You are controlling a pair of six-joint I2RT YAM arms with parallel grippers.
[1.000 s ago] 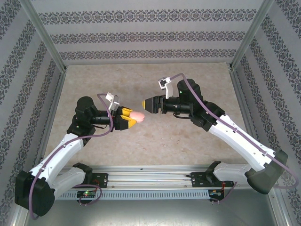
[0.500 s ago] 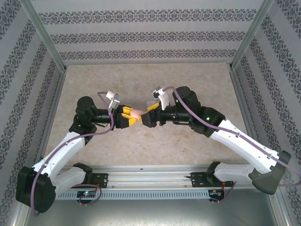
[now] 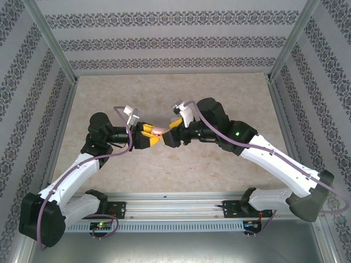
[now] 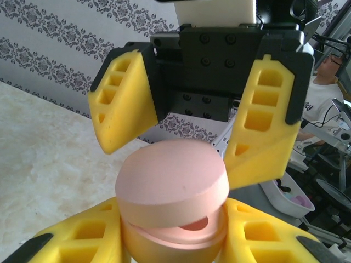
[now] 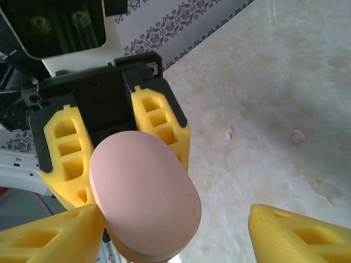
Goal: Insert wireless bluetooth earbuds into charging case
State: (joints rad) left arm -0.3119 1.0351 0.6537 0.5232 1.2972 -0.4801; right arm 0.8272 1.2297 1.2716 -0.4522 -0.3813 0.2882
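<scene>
Top: L gripper [image 3: 149,137] clamped on pink case [image 3: 158,130], mid-air; R gripper [image 3: 168,131] facing it.
L wrist: lid [image 4: 171,178] ajar, R jaws wide, straddling lid, no contact seen.
R wrist: two buds [image 5: 228,132] on table [image 5: 285,66], well apart from case.
Step prob lid-opening; next: R pinches lid, swings it up.

A beige, marbled tabletop [image 3: 219,93] is enclosed on three sides by white wallpapered panels [image 3: 164,41] printed with dark ornamental bands. Silver aluminium frame posts [image 3: 50,38] are set at the rear corners. A white plastic tub [image 4: 282,198] is seen beyond the tabletop's edge.
</scene>
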